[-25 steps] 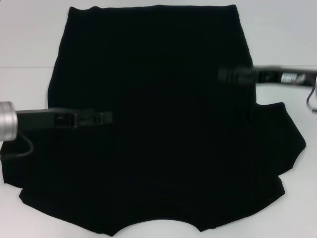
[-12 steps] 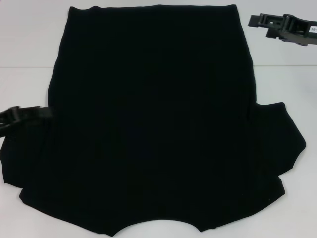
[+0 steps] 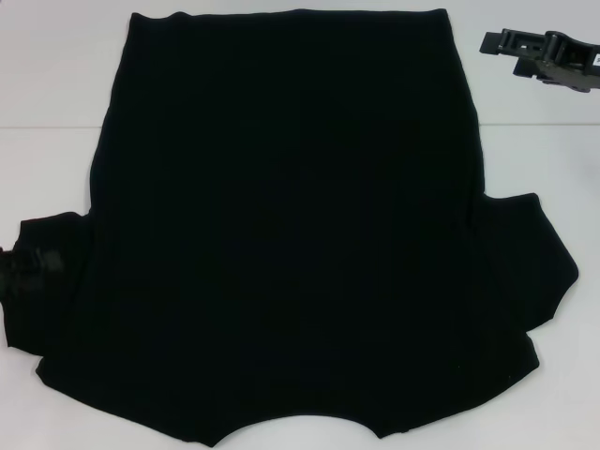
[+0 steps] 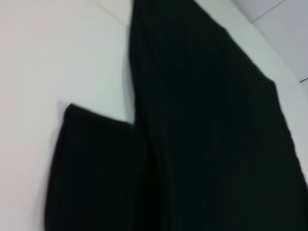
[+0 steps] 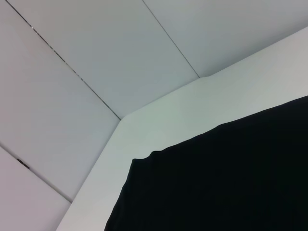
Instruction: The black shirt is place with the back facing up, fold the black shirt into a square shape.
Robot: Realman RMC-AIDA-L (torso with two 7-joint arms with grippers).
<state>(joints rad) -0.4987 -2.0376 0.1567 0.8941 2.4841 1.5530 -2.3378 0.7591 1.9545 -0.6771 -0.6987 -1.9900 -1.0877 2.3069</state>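
Observation:
The black shirt (image 3: 291, 225) lies flat on the white table (image 3: 47, 75), plain side up, hem at the far edge and neck opening at the near edge. Both short sleeves stick out sideways. My left gripper (image 3: 37, 262) hangs blurred over the left sleeve (image 3: 52, 300) at the picture's left edge. The left wrist view shows that sleeve (image 4: 96, 173) beside the shirt's body (image 4: 207, 144). My right gripper (image 3: 492, 42) is off the cloth, above bare table past the shirt's far right corner. The right wrist view shows a far hem corner of the shirt (image 5: 226, 183).
White table surface (image 5: 183, 110) borders the shirt on the left, the right and the far side. Past the table's far edge, grey wall panels (image 5: 96, 57) show in the right wrist view. No other objects are in view.
Both grippers have drawn outward from over the shirt's body. The left one went to the left edge and then nearer, onto the sleeve. The right one went to the far right corner.

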